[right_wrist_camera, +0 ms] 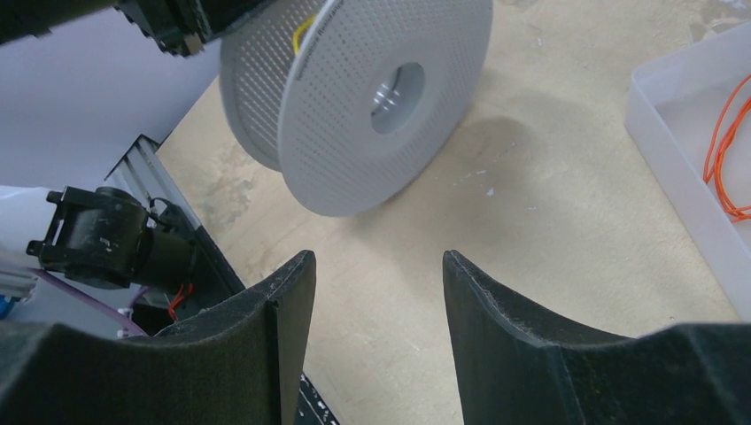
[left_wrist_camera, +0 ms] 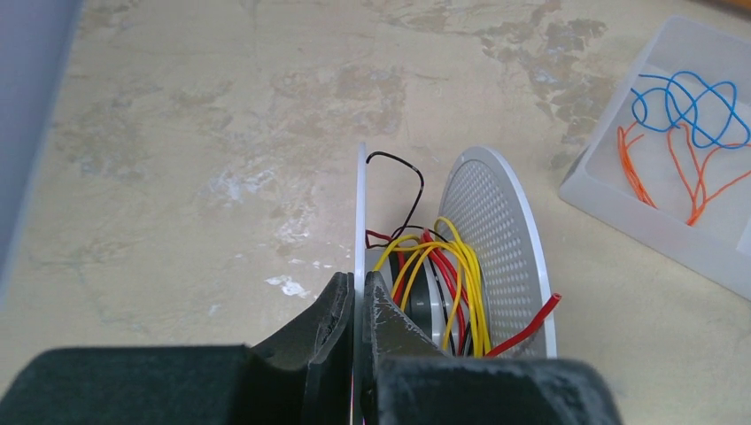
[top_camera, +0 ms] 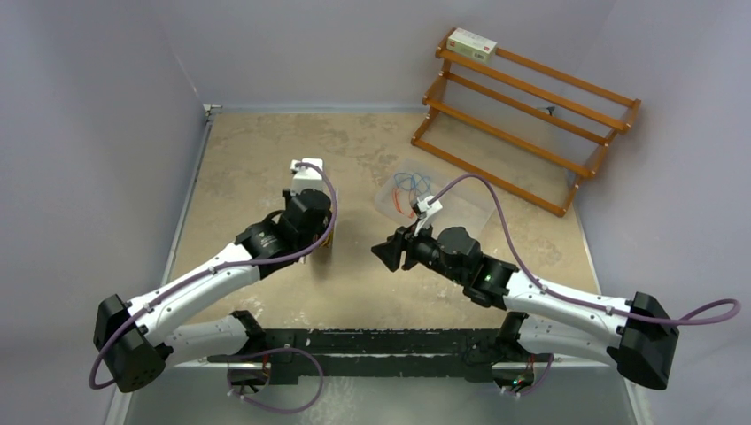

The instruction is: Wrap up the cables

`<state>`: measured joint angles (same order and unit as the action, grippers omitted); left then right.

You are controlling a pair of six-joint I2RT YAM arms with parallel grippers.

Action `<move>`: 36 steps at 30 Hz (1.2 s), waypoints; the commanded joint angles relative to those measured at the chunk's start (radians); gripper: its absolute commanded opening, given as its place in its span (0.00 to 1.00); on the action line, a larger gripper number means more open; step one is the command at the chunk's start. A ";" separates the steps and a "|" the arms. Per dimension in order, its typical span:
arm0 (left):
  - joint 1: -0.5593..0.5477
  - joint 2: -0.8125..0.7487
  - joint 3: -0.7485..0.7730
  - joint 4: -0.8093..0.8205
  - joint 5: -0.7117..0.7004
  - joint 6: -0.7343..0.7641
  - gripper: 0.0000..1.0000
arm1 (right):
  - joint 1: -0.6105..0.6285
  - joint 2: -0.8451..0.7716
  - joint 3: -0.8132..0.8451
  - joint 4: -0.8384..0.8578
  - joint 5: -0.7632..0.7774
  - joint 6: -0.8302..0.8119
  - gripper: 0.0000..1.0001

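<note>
1. Right now the cable lies looped over the core of the spool, between its two perforated discs. The yellow turns bulge instead of lying flat, so I judge the wrap only partly done.
2. A red wire and a black wire share that core. The red end pokes out past the far disc, and the black one arcs up between the discs.
3. My left claw is closed tight on the near disc, pinching its thin edge between both fingers. That grip keeps the spool on edge with the gap between the discs open towards me, so the cable can be laid in.
4. I cannot tell whether the spool's lower rim touches the table or hangs just above it.
5. My right claw stands open and empty, apart from the spool. It points at the spool's flat outer face and centre hole. I read it as the free hand, placed to catch a loose end or turn the spool while the left one steadies it.
6. A clear tray sits off to the right, near but not touching the spool. It holds tangled blue wire and orange wire, kept apart from the yellow.
7. My worry is the grip. A thin disc pinched at one spot may flex or twist once the cable is pulled taut.
</note>
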<state>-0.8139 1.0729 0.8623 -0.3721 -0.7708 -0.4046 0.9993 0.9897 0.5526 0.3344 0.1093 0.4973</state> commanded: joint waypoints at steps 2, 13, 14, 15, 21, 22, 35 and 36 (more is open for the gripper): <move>0.004 -0.017 0.140 -0.002 -0.101 0.108 0.00 | -0.003 -0.030 -0.014 0.025 0.004 -0.001 0.57; 0.002 0.089 0.279 -0.099 -0.233 0.246 0.00 | -0.004 -0.120 -0.046 -0.035 0.085 -0.004 0.58; 0.003 0.101 0.284 -0.105 -0.242 0.250 0.00 | -0.004 -0.134 -0.047 -0.049 0.100 -0.004 0.58; 0.002 0.117 0.292 -0.110 -0.250 0.253 0.00 | -0.004 -0.147 -0.050 -0.061 0.116 -0.003 0.58; -0.017 0.213 0.303 -0.130 -0.303 0.266 0.00 | -0.003 -0.226 -0.056 -0.181 0.238 0.008 0.61; -0.018 0.225 0.304 -0.128 -0.313 0.269 0.00 | -0.004 -0.242 -0.059 -0.200 0.259 0.019 0.61; -0.065 0.425 0.332 -0.092 -0.460 0.314 0.00 | -0.003 -0.460 -0.117 -0.361 0.428 0.199 0.65; -0.069 0.447 0.337 -0.088 -0.468 0.317 0.00 | -0.003 -0.464 -0.114 -0.372 0.434 0.202 0.66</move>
<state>-0.8631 1.4769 1.1320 -0.5179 -1.1156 -0.1341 0.9993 0.5537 0.4286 0.0078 0.4606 0.6437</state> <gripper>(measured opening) 0.024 0.650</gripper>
